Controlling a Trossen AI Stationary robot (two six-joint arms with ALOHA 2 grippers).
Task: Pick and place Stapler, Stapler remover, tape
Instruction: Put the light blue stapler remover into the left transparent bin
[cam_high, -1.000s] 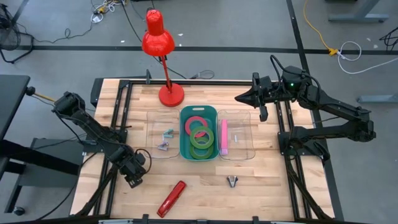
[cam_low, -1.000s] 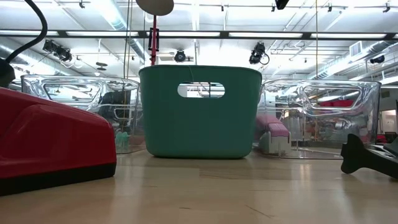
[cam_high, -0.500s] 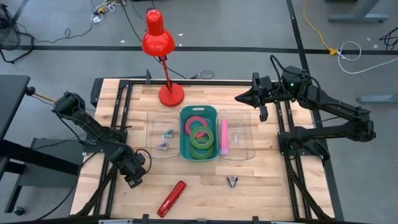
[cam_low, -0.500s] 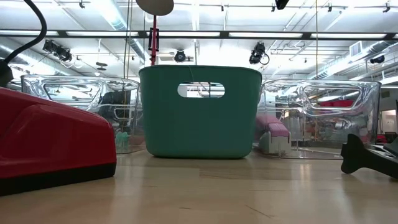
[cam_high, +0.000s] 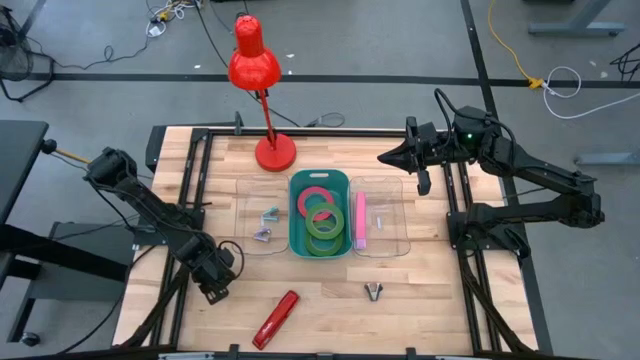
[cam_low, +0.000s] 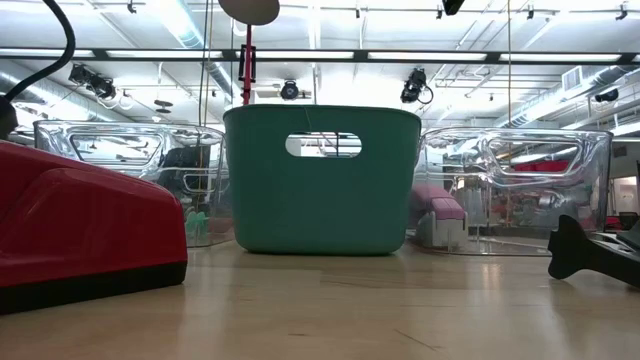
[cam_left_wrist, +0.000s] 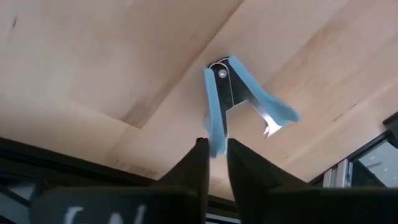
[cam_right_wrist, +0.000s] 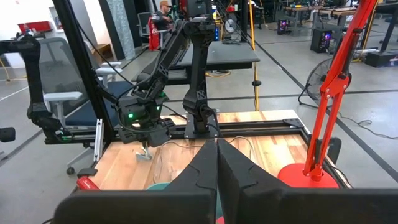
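Left gripper (cam_left_wrist: 212, 152) fingers have been narrowing since the earlier frame, now closing on a blue staple remover (cam_left_wrist: 239, 99).
Right gripper (cam_right_wrist: 216, 163) is waiting clenched and empty at two o'clock; no writing is readable.

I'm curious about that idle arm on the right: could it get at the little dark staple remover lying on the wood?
Probably yes: the dark staple remover lies alone on bare wood in front of the clear plastic bin, nothing over it. The right pincer is shut and would need opening.

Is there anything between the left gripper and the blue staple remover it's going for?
Nothing visible. One handle of the blue staple remover sits between the jaws of the left gripper, over bare wood. The right gripper waits far off, near the table's back edge.
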